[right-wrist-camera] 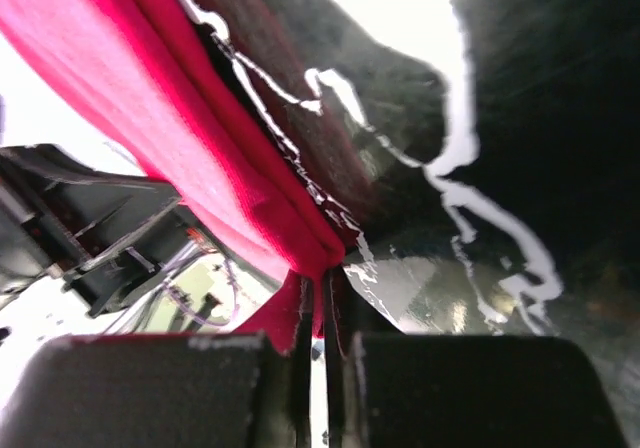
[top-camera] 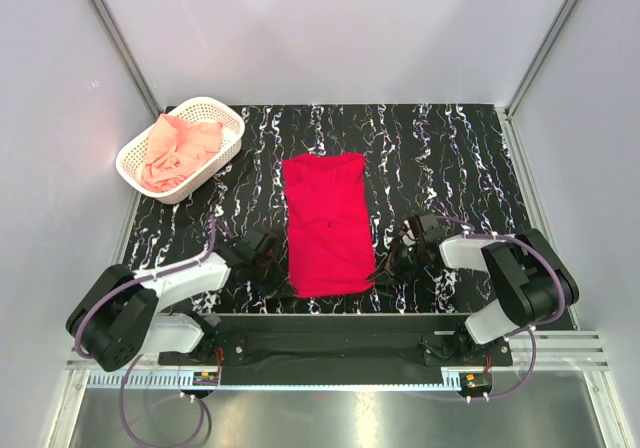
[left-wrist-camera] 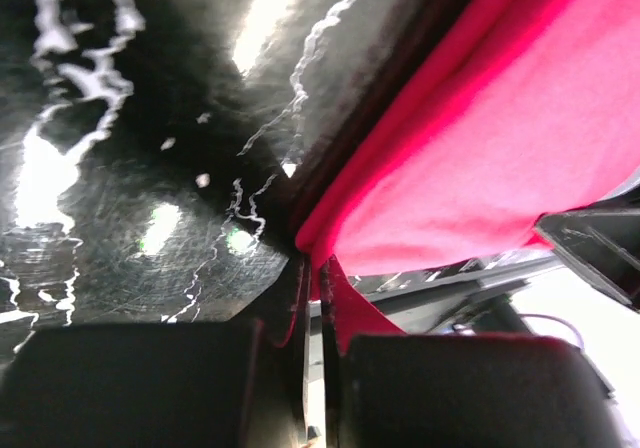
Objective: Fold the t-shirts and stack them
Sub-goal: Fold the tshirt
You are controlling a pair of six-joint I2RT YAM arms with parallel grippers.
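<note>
The crimson red t-shirt (top-camera: 325, 223) lies as a long folded strip in the middle of the black marbled table. My left gripper (top-camera: 281, 277) is shut on its near left corner; the left wrist view shows the red cloth (left-wrist-camera: 480, 158) pinched between the fingers (left-wrist-camera: 320, 303). My right gripper (top-camera: 385, 265) is shut on its near right corner; the right wrist view shows the red cloth (right-wrist-camera: 180, 138) pinched the same way (right-wrist-camera: 322, 303). The pale salmon-pink t-shirt (top-camera: 178, 151) lies crumpled in the basket at the far left.
A white lattice basket (top-camera: 227, 120) stands at the table's far left corner. Grey walls close in the left, right and back. A metal rail (top-camera: 330, 343) with the arm bases runs along the near edge.
</note>
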